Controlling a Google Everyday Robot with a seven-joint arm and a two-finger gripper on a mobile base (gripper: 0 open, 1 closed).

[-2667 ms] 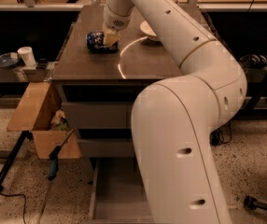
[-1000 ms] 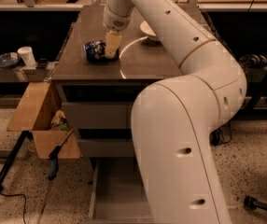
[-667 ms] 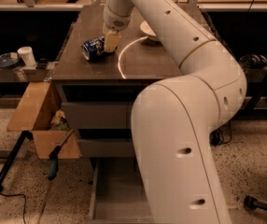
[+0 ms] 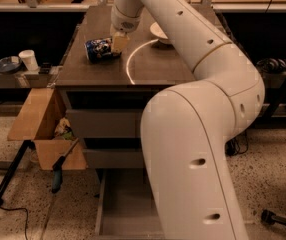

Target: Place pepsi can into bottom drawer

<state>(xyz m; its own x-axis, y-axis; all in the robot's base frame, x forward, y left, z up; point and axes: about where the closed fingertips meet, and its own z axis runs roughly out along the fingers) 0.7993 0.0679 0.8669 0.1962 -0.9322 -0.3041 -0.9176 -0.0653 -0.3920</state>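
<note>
- Reaching across the tabletop (image 4: 155, 66), the gripper (image 4: 118, 43) sits at the far left part of the surface, pressed up against the right end of the pepsi can (image 4: 100, 49).
- Whether the gripper has actually clamped the can or is merely touching it, I cannot tell from where I stand (the wrist hides the contact).
- The can lies on its side, its long axis running roughly 9 to 3 o'clock with a slight tilt. Most of its body stretches away toward 9 o'clock from the gripper.
- The bottom drawer (image 4: 125, 204) is pulled open at 6 o'clock from the can, well below it at floor level, with a bare floor showing. The move, as I judge it, is a long carry down the cabinet front.
- A white bowl (image 4: 158, 31) rests at about 3 o'clock from the gripper, near it but apart.
- The can's label shows white and red marks on dark blue, but no lettering can be read.
</note>
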